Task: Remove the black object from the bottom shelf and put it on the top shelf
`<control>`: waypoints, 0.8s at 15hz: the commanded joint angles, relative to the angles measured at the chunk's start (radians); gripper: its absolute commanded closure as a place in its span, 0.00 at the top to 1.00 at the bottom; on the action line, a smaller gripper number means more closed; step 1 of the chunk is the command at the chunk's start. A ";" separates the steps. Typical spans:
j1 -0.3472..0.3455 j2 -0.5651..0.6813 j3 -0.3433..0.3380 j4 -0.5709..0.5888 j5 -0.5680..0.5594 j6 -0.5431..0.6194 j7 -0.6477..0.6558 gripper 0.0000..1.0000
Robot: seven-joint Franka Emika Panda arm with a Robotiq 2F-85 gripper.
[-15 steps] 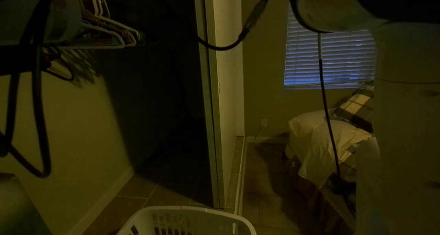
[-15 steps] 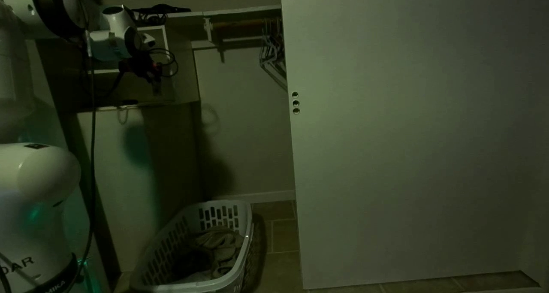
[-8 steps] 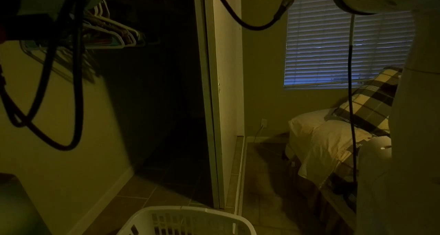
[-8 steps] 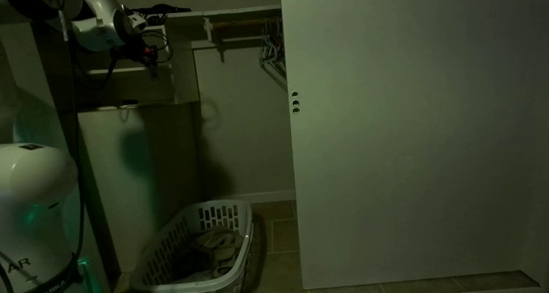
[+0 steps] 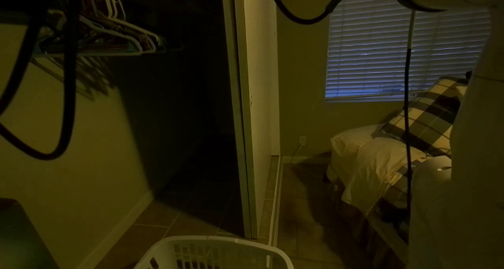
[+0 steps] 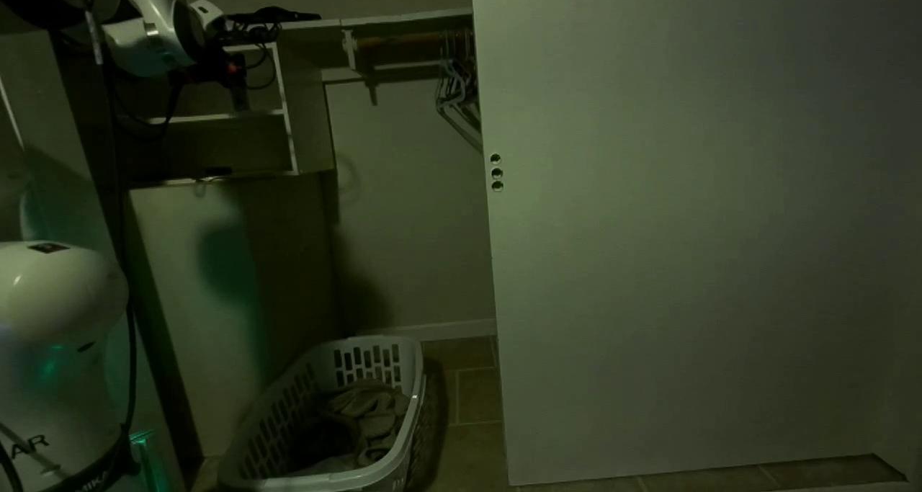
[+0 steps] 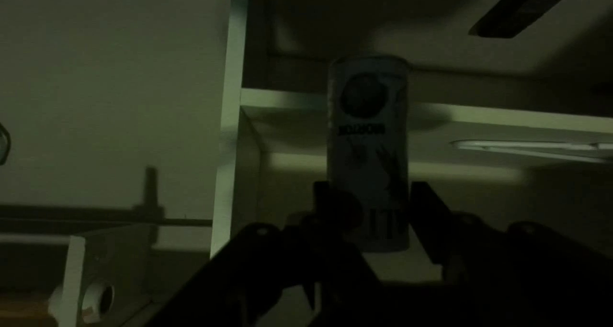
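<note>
Gripper (image 7: 371, 193): clamped on a canister (image 7: 368, 154), fingers (image 7: 426, 207) touching it on both sides.
Canister look: "MORTON" print readable in wrist view, rest dim; near-black in an exterior view.
Canister spot: in front of the shelf unit (image 6: 310, 117), lower end near the front edge of the middle shelf (image 6: 194, 118); can't tell if touching.
Black object (image 7: 524, 8): long, lying on the bottom shelf (image 6: 266, 176), apart from the gripper; cut off by the wrist view's edge.
Top board (image 6: 389, 19): dark cabled thing (image 6: 274, 14) on it, near the arm (image 6: 155, 24).
Arm: white, dark cable hanging off it.
Laundry basket (image 6: 410, 366): on the floor (image 6: 468, 449), both exterior views, cloth (image 6: 371, 405) inside.
Hangers (image 5: 118, 35): on a rod (image 6: 400, 42), partly behind the door panel (image 6: 684, 225).
Bed (image 5: 366, 162): plaid pillow (image 5: 421, 119) on it, near window blinds (image 5: 366, 56).
Light: dim.
</note>
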 commanded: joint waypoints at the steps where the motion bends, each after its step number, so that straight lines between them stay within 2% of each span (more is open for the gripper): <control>1: 0.002 0.060 0.006 0.076 -0.030 0.051 -0.009 0.21; 8: 0.027 0.188 0.021 0.213 -0.033 0.106 -0.032 0.21; 12: 0.052 0.268 0.011 0.290 -0.074 0.138 -0.030 0.21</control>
